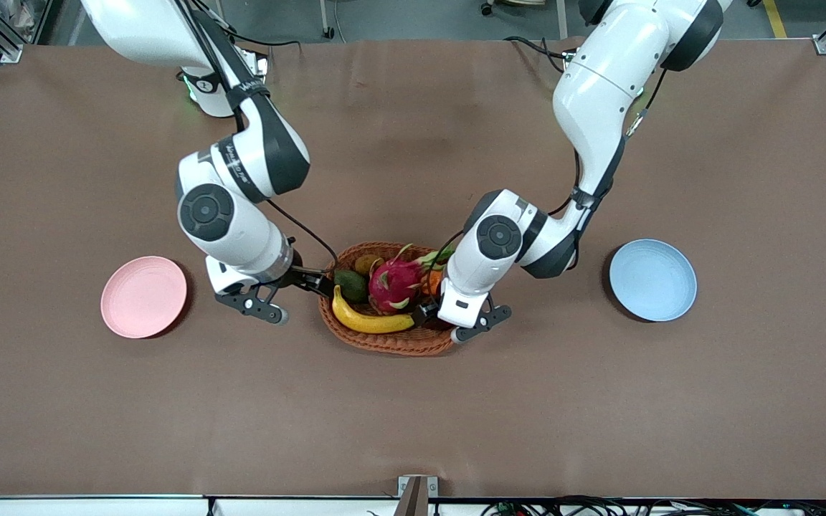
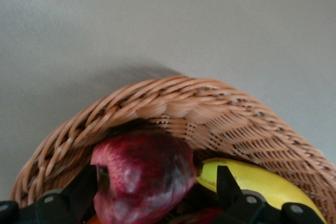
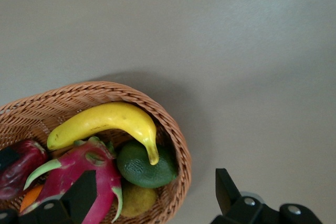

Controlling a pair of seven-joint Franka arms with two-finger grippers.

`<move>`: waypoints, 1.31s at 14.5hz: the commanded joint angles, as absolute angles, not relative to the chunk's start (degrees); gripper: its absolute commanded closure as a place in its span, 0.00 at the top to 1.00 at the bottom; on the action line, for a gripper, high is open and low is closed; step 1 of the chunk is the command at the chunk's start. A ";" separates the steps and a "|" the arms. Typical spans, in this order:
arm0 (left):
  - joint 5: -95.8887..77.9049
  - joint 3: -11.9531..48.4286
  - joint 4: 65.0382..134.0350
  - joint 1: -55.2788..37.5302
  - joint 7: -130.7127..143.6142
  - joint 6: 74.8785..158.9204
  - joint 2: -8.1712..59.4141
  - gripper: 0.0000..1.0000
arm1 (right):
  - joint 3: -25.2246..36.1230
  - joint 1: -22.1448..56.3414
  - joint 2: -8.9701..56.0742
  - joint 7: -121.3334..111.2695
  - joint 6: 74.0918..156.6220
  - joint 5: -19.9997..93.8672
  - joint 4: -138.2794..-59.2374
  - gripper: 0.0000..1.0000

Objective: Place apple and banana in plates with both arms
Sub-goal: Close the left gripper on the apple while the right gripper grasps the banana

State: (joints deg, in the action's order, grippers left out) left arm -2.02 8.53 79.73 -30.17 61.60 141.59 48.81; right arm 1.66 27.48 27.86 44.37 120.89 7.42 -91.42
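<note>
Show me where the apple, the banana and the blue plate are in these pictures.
apple [image 2: 142, 174]: left wrist view, on its dark red side.
banana [image 1: 370, 322]: front view, middle of its curve.
blue plate [image 1: 653, 279]: front view, bare centre.

Yellow banana [image 1: 370, 319], dark red apple [image 2: 142, 177], magenta green-tipped dragon fruit [image 1: 393, 283], tan woven basket [image 1: 391, 342]; pink plate [image 1: 143, 296], blue plate [image 1: 652, 279], brown table [image 1: 413, 408]
</note>
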 commanded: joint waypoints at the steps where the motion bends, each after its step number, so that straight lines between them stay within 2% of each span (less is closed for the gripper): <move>1: -1.23 6.16 78.13 -32.51 62.58 141.77 50.27 1.00 | 2.20 28.47 30.66 45.70 123.39 7.82 -90.53 1.00; 2: -1.23 5.28 78.13 -33.39 62.58 141.77 50.45 0.99 | 2.20 29.17 31.54 45.70 124.27 7.82 -90.53 1.00; 5: -1.14 4.92 78.22 -33.57 62.58 141.77 50.98 0.72 | 2.20 30.23 34.36 45.79 126.46 7.91 -90.62 0.99; 7: -0.97 4.75 78.22 -33.57 62.58 141.77 50.98 0.54 | 2.20 30.76 36.03 45.79 127.96 7.91 -90.62 0.94; 9: -0.88 4.22 78.22 -33.66 62.67 141.68 50.63 0.43 | 2.20 30.76 36.73 45.79 128.85 7.91 -90.70 0.88; 10: -0.88 4.13 78.22 -33.66 62.67 141.51 50.28 0.42 | 2.20 30.76 36.83 45.88 128.85 8.00 -90.70 0.84; 13: -0.62 3.61 78.22 -34.10 62.67 138.97 47.21 0.42 | 2.20 30.76 37.26 45.88 128.85 8.00 -90.79 0.78; 19: 0.08 3.60 79.62 -31.22 61.70 124.39 36.06 0.42 | 2.11 31.46 37.70 46.23 128.76 8.00 -90.79 0.70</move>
State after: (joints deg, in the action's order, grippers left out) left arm -1.36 4.09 76.94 -32.89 61.62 128.84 41.79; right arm 1.77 30.60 37.30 45.04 128.85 7.51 -91.28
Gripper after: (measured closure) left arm 0.172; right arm 0.269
